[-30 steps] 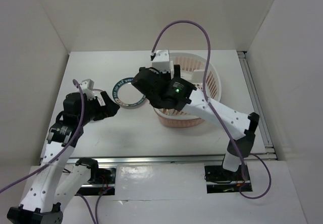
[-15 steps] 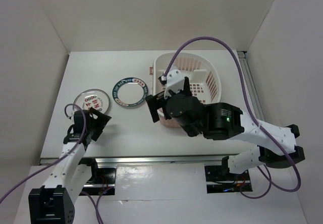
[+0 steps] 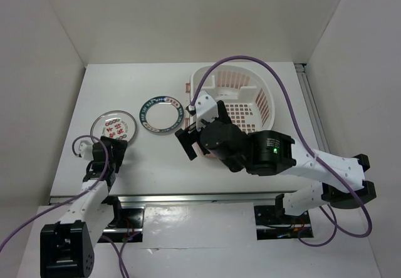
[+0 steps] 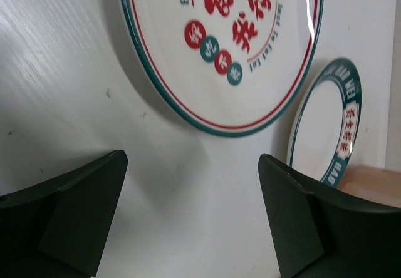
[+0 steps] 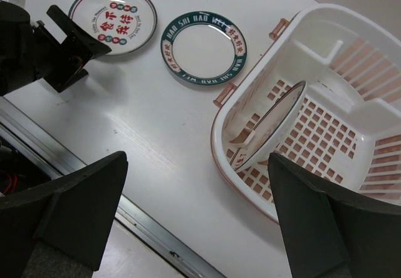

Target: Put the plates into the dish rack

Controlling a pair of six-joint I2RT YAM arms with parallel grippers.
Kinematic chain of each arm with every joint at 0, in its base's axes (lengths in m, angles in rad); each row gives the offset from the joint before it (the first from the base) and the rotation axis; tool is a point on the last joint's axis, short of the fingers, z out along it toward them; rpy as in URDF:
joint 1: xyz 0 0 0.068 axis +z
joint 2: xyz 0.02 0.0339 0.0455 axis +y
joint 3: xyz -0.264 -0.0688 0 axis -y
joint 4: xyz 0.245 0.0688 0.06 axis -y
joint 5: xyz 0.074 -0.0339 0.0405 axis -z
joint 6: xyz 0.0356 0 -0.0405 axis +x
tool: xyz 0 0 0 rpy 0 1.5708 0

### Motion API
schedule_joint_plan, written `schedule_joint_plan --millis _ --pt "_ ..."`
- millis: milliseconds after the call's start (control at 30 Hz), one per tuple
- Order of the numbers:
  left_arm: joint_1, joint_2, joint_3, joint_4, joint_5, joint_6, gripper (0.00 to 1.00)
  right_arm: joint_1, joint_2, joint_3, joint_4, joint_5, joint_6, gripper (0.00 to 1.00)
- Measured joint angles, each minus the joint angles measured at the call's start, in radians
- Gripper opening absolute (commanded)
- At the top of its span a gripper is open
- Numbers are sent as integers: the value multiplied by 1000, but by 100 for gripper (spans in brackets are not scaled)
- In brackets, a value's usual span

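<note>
1. One plate (image 5: 272, 128) is in the dish rack (image 5: 326, 9). It stands on edge, tilted, leaning by the rack's near-left wall in the right wrist view. Its pattern can't be read from this angle. In the top view the right arm hides most of it.
2. Blue-green rim plate (image 3: 161, 114) lies flat on the table (image 3: 156, 165), left of the rack and just off it, not touching, about mid-frame. It also shows in the top centre of the right wrist view (image 5: 203, 47) and at the right edge of the left wrist view (image 4: 326, 124).
3. Red-character plate (image 3: 113, 126) lies flat further left, near the blue-green one but apart from it. It fills the top of the left wrist view (image 4: 219, 40) and sits upper left in the right wrist view (image 5: 113, 20).
4. Rack (image 3: 266, 93) sits right of centre in the top view, toward the far side of the table.
5. Left gripper (image 3: 109, 149) is low in the lower left of the top view, just below the red-character plate. Its jaws are spread wide w/ nothing between them and are not touching the plate (image 4: 191, 184).
6. Right gripper (image 3: 188, 140) is mid-frame, above the table by the rack's near-left side. Jaws are wide apart and empty, w/ bare table between the fingers (image 5: 197, 190).
7. Purple cable (image 3: 250, 62) arcs from the right wrist over the rack.
</note>
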Motion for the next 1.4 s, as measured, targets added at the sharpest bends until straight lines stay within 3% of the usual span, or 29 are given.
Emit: schedule_joint_plan --millis 333,533,600,633,700,767,1000,1167,1333,1400 --pt "84 242 81 146 -57 -41 96 0 1 -3 22 -7 -6 100" --pt "106 334 127 174 -31 -46 83 0 3 -8 51 -7 -9 100" --pt "108 355 137 175 -26 -50 83 0 3 -8 56 -7 -9 100" --pt "111 360 142 173 -19 -48 71 0 3 -8 58 -6 -9 100" --pt "114 369 146 160 -14 -51 64 0 5 -8 63 -7 -8 100" --pt "115 382 148 153 -7 -52 48 0 8 -8 64 -7 -8 100" --pt "129 442 191 108 13 -57 29 0 10 -8 71 -7 -8 100" --pt "154 502 248 96 27 -73 26 6 10 -12 72 -8 -1 100" --pt "185 559 287 100 60 -78 2 9 10 -21 72 -11 0 100" --pt "195 580 304 102 72 -79 0 9 10 -21 72 -11 0 100"
